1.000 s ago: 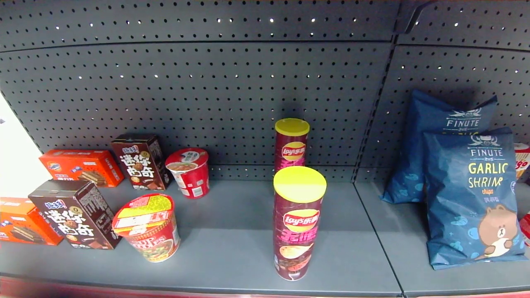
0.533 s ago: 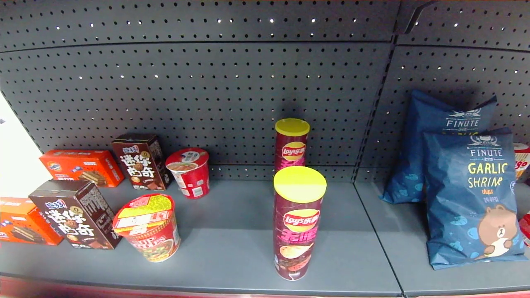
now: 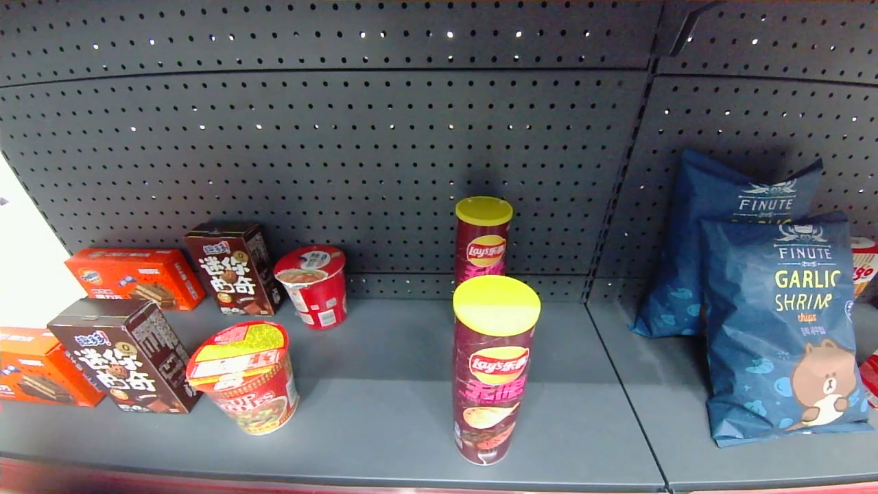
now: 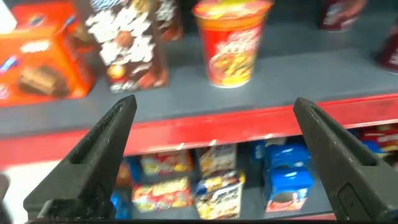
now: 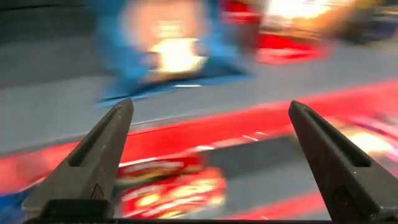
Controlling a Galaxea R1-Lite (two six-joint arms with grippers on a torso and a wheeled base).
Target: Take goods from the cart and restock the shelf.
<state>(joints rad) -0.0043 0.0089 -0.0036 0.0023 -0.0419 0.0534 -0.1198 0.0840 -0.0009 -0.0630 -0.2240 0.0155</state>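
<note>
Dark grey shelf [image 3: 384,384] with goods in rows from front to back.

- **Centre:** Two maroon chip tubes with yellow lids stood upright. The front canister [image 3: 494,370] was near the shelf's front edge, and the rear canister [image 3: 483,240] was directly behind it at the back.
- **Left of centre:** A red-and-yellow noodle cup [image 3: 247,377] stood lid up near the front. A smaller red cup [image 3: 314,278] sat farther back.
- **Beside the cups:** The front brown box [image 3: 127,357] and the rear brown box [image 3: 234,267] stood upright.
- **Far left:** The front orange box [image 3: 38,374] and the rear orange box [image 3: 136,276] lay flat.
- **Right bay:** The front blue bag [image 3: 782,329] leaned against the rear blue bag [image 3: 713,226], overlapping it.
</note>
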